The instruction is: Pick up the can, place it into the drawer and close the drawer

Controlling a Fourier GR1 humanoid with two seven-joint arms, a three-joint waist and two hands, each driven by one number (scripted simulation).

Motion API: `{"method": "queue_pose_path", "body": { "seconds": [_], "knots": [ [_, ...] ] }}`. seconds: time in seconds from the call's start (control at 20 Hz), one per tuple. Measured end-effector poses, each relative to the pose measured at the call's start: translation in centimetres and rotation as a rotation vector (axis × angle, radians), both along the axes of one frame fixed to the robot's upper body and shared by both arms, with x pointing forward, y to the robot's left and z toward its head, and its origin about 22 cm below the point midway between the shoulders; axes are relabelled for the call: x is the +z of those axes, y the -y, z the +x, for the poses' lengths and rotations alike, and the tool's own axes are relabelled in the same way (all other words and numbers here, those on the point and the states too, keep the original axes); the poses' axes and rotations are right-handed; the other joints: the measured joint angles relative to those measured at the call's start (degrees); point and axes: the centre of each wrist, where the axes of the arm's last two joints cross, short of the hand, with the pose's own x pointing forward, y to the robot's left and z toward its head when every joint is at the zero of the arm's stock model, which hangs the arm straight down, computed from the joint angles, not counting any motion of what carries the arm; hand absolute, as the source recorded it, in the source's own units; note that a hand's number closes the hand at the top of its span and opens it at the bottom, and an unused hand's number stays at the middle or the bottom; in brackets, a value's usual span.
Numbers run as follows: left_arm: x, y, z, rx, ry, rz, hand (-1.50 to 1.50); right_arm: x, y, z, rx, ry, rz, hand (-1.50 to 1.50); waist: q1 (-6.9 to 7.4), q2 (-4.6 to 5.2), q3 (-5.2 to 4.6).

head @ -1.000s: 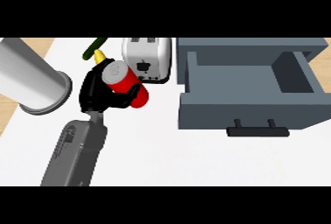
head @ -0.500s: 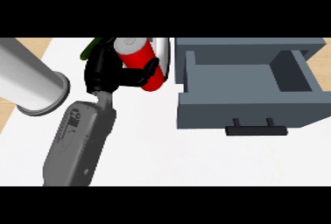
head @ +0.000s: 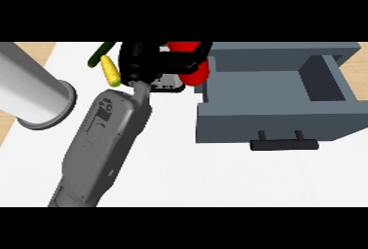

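Note:
The red can (head: 193,74) is held in my left hand (head: 152,62), whose black fingers curl round it and hide most of it. The can hangs near the top of the head view, right against the left wall of the open grey drawer (head: 269,87). It is outside the drawer's cavity, partly overlapping its left rim. The drawer is pulled out toward me, its inside bare, and its dark handle (head: 284,144) is on the front face. My left forearm (head: 101,146) runs in from the lower left.
A yellow corn cob (head: 110,71) and a green vegetable (head: 99,54) lie just left of the hand. A white toaster-like appliance (head: 167,83) peeks out beneath the hand. A big grey cylinder (head: 28,92) fills the left edge.
My left hand has carried the can up and to the right, from over the appliance to the drawer's left wall. The drawer has stayed open.

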Motion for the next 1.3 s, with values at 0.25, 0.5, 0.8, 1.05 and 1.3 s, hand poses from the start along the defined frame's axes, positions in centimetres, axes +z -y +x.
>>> {"method": "queue_pose_path", "body": {
  "seconds": [0.25,0.5,0.8,1.05,1.3],
  "knots": [
    [1.8,2.6,1.3,-0.003,0.005,0.012,1.50,-0.4,0.1,0.8,0.012,0.003,0.007,-1.50,-0.32,0.12,0.02],
    [2.8,4.6,2.4,0.000,0.002,0.026,1.50,-0.2,-0.1,0.5,0.018,0.009,-0.003,-1.50,-0.84,0.18,0.02],
    [4.1,6.8,3.3,-0.003,-0.005,0.042,1.50,-0.5,0.0,0.7,0.022,0.009,0.003,-1.50,-1.32,0.30,0.04],
    [4.3,8.4,3.7,-0.003,-0.015,0.053,1.50,-0.2,0.0,1.4,0.031,0.013,0.001,-1.50,-2.01,0.46,0.05],
    [4.0,9.3,4.0,-0.002,-0.035,0.068,1.50,0.2,-0.4,1.5,0.041,0.021,-0.007,-1.50,-2.56,0.59,0.06]
  ]
}}
